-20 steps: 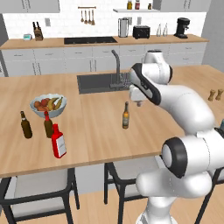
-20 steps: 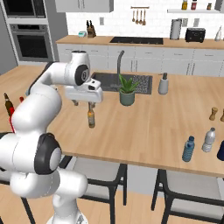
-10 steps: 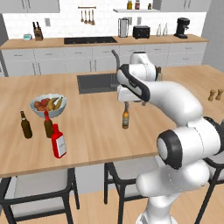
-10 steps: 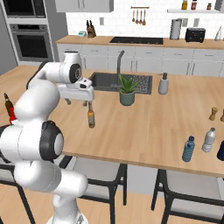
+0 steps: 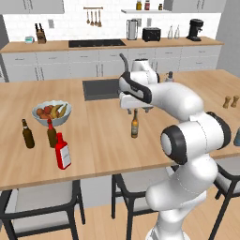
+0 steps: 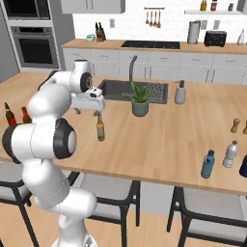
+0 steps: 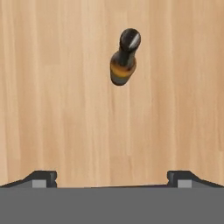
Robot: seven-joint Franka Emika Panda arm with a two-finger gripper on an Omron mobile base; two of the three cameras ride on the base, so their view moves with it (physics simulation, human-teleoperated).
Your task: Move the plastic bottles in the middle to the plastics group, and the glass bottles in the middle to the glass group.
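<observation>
Item: gripper (image 5: 135, 108), centre of the left base view, upper left of the right base view; jaws spread wide, nothing between them; hangs over the counter (image 5: 103, 140) behind the amber bottle (image 5: 134, 124).

Item: amber bottle, slim, pale label, upright, centre of the left base view; seen from above in the hand view, upper middle of the frame, ahead of the fingertips (image 7: 41, 177) and apart from them.

Item: red bottle (image 5: 62, 151), white label, lower left of the left base view; stands just beside the glass group (image 5: 39, 133), two dark bottles near the fruit bowl (image 5: 51, 111); judged already placed.

Item: plastic bottles (image 6: 208, 164), blue and clear, lower right of the right base view, near the counter's front edge.

Step in hand, as judged: approach to the amber bottle for transfer to the glass group. Handling advice: bring the hand forward until the bottle's cap sits midway between the fingertips; descend straight; close on the body below the neck, not on the cap; a grip high on a slim upright bottle risks tipping it; lift clear before carrying toward the dark bottles.
</observation>
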